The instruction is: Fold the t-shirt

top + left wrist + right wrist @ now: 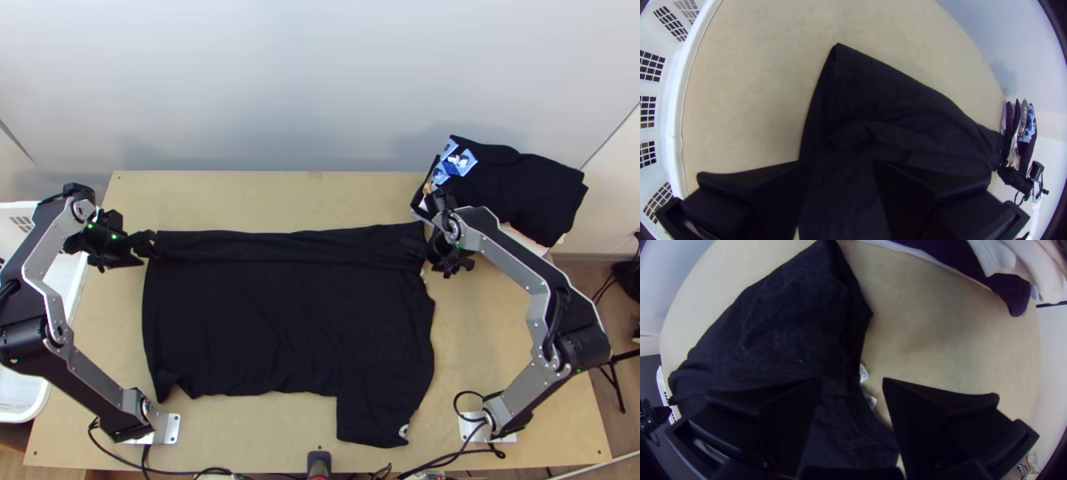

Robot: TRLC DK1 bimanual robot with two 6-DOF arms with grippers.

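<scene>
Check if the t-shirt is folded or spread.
Partly folded: the t-shirt has its far side turned over in a strip; the rest lies spread, one sleeve jutting out.

Room beyond shirt [280, 320] — clothes pile [532, 188] blocks right, basket [22, 413] left.

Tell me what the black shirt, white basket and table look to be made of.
The shirt: matte fabric, perhaps cotton knit, judging by its soft wrinkles. The basket: smooth white plastic, it seems, with a rounded rim and rows of holes. The table: pale wood or wood-look board, its surface dull and even.
</scene>
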